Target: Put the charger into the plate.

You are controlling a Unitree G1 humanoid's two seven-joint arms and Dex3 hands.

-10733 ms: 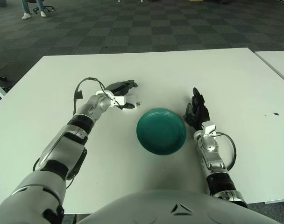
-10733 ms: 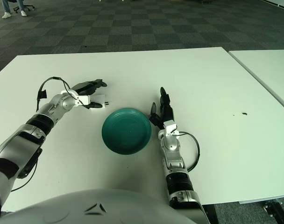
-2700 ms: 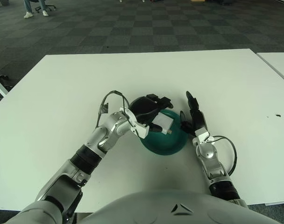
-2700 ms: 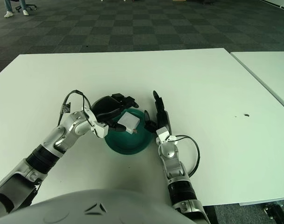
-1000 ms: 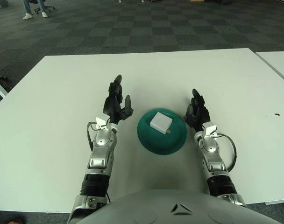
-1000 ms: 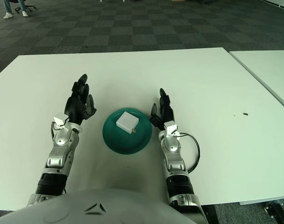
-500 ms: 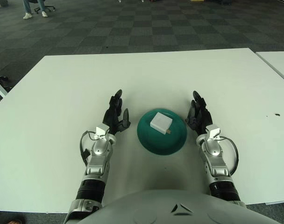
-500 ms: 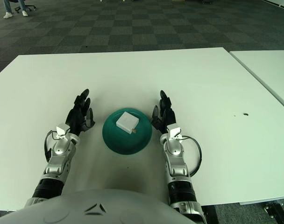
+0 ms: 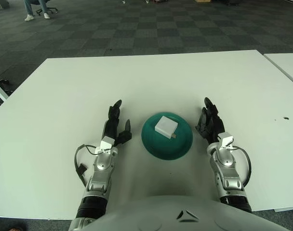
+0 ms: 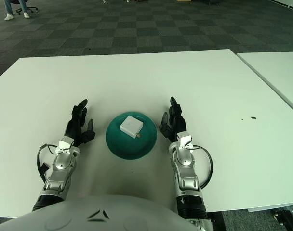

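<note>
A white square charger (image 9: 166, 126) lies inside the teal plate (image 9: 178, 147) near its upper left, its metal prongs pointing right. The plate sits on the white table in front of me. My left hand (image 9: 115, 124) hovers over the table just left of the plate, fingers spread and empty. My right hand (image 9: 208, 120) hovers just right of the plate, fingers spread and empty. Neither hand touches the plate.
The white table (image 9: 64, 91) stretches wide on all sides. A second white table (image 9: 286, 65) stands at the far right across a narrow gap. A small dark speck (image 9: 286, 118) marks the table at the right. Dark checkered carpet lies beyond the far edge.
Earlier my left hand carried the charger to the plate and left it there. In the last second both hands have drawn back a little toward me beside the plate.
</note>
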